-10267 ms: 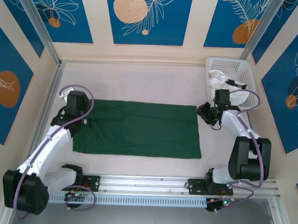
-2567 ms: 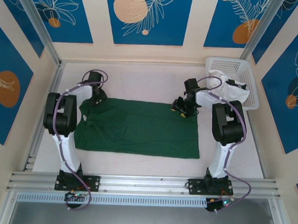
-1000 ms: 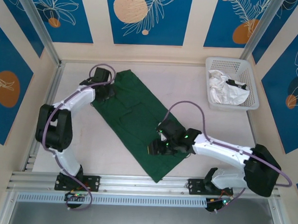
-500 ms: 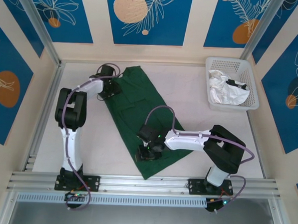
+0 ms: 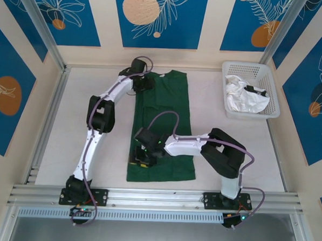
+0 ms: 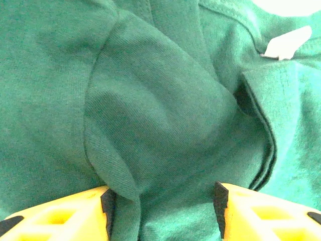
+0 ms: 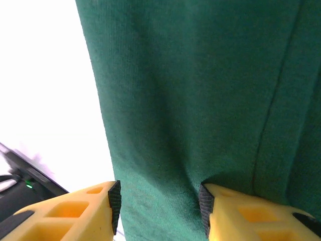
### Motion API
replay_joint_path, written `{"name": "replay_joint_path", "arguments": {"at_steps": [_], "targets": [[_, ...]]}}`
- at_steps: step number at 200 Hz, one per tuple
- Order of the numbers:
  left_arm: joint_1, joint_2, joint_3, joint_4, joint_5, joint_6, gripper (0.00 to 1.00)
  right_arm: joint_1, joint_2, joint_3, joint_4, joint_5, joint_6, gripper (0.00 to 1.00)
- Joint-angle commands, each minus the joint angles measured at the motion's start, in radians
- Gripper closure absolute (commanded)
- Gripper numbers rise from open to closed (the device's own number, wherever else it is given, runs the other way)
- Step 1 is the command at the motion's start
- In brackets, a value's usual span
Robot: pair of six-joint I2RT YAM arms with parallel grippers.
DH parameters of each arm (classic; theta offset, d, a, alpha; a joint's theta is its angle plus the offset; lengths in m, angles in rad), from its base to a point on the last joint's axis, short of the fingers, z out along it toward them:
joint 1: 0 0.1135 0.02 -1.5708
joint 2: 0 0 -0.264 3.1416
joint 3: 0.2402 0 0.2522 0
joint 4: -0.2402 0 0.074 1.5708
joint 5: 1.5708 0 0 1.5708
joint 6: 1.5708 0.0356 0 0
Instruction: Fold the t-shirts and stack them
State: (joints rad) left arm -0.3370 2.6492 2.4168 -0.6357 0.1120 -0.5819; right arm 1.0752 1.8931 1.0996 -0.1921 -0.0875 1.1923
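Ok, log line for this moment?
left gripper: part open over green t-shirt | right gripper: part open over green t-shirt | white t-shirt: in basket

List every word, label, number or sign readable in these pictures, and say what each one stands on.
No text can be read anywhere.
Small white neck label on the dark green t-shirt: shows blank and blurred, no letters legible.
Dark mark on the white t-shirt in the lattice basket: too small to tell whether it is print.
Blue wall panels: leaf and circle drawings, no words.
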Motion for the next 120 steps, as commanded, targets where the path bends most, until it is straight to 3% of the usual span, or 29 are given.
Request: {"name": "replay_joint_path", "arguments": {"at_steps": [1,44,120], "targets": [[-0.001,0.094,0.101,-0.128,0.023,0.073,0.42,0.017,0.118,0.028,-0.082,-0.011,0.083,0.51],[0.029,0.026,-0.018,-0.064,-0.011,0.106,0.38,0.019,0.107,0.06,-0.174,0.051,0.058,0.47],[0.072,0.011,0.028,-0.031,-0.022,0.167,0.25,0.049,0.051,-0.016,-0.19,0.06,-0.058,0.46]]}}
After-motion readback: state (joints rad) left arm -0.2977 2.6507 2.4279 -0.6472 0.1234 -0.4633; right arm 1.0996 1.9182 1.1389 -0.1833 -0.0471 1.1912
